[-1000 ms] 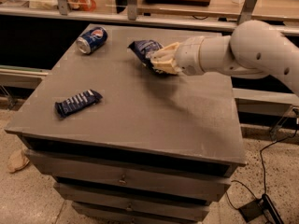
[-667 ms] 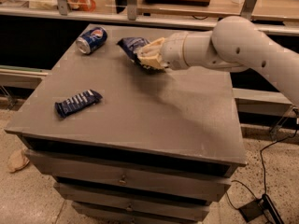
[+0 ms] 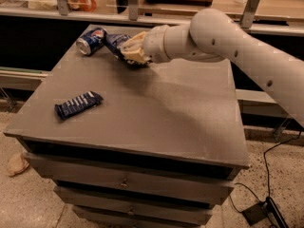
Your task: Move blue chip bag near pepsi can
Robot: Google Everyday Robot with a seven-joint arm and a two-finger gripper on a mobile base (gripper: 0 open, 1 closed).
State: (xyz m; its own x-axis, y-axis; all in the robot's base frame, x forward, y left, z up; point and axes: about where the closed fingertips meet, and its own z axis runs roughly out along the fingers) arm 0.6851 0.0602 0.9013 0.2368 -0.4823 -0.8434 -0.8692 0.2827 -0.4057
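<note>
Item under handling: blue chip bag (image 3: 114, 42). It is dark blue crumpled foil with pale print, and only its left portion shows. The rest is covered by the end effector (image 3: 128, 52). The bag is at the rear left of the worktop (image 3: 166, 113), close to the back edge.

End effector: its beige fingers (image 3: 137, 52) are pinched on the right end of the blue chip bag. Whether the bag rests on the surface or hangs just above it cannot be told. The white arm (image 3: 228, 37) reaches in from the right, over the rear right corner.

Pepsi can (image 3: 91, 40): it lies on its side at the rear left corner, silver end toward the camera. The bag's free end is just beside it. Contact between the two cannot be confirmed.

Other item: a flat dark bar wrapper (image 3: 78, 104) with white stripes lies near the left front edge, well apart from both.

Open room: the centre, front and right of the worktop are bare grey surface. A shelf (image 3: 190, 9) runs close behind the back edge. Drawers (image 3: 128, 182) sit below the front edge.
</note>
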